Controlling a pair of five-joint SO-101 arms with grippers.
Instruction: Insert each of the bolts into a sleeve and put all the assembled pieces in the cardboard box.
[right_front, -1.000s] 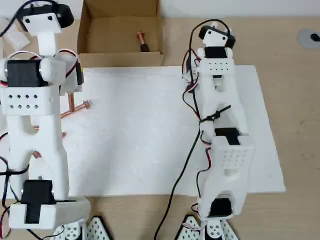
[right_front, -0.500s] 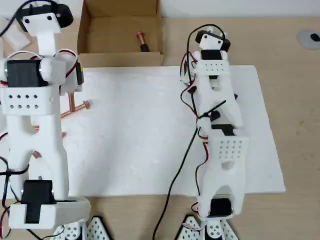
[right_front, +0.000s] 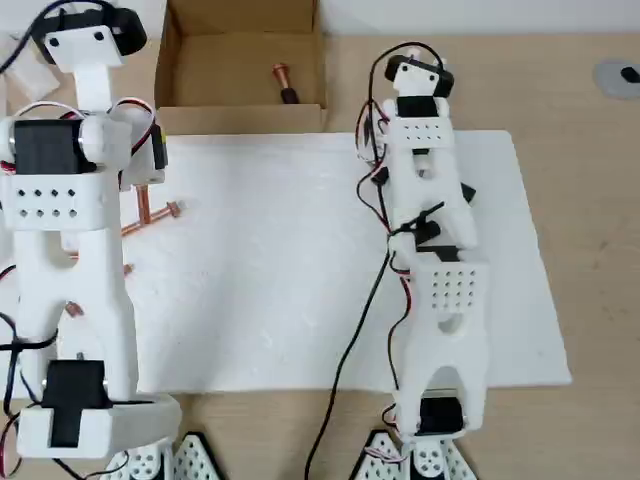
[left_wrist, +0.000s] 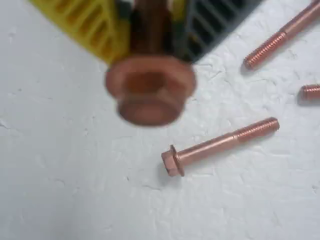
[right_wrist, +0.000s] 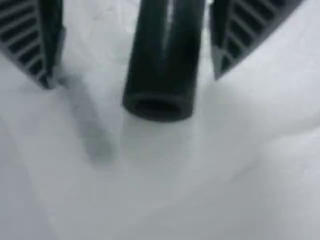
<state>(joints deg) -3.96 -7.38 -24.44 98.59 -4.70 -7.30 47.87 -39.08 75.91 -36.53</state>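
The left tool (left_wrist: 150, 42) clenches a copper flanged bolt (left_wrist: 150, 90). The right tool (right_wrist: 134, 70) is released, straddling a black tubular sleeve (right_wrist: 162, 50).

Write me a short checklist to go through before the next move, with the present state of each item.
1. The left gripper is shut on a bolt: ok, the shank is clamped and the head sticks out.
2. The sleeve lies between the fingers of the right gripper: ok.
3. The right gripper is shut on the sleeve: not ok, it is open, with a gap at each side.
4. The sleeve's bore is free for the bolt: cannot tell, the opening is dark.
5. The cardboard box has room: ok, one assembled piece lies in it.
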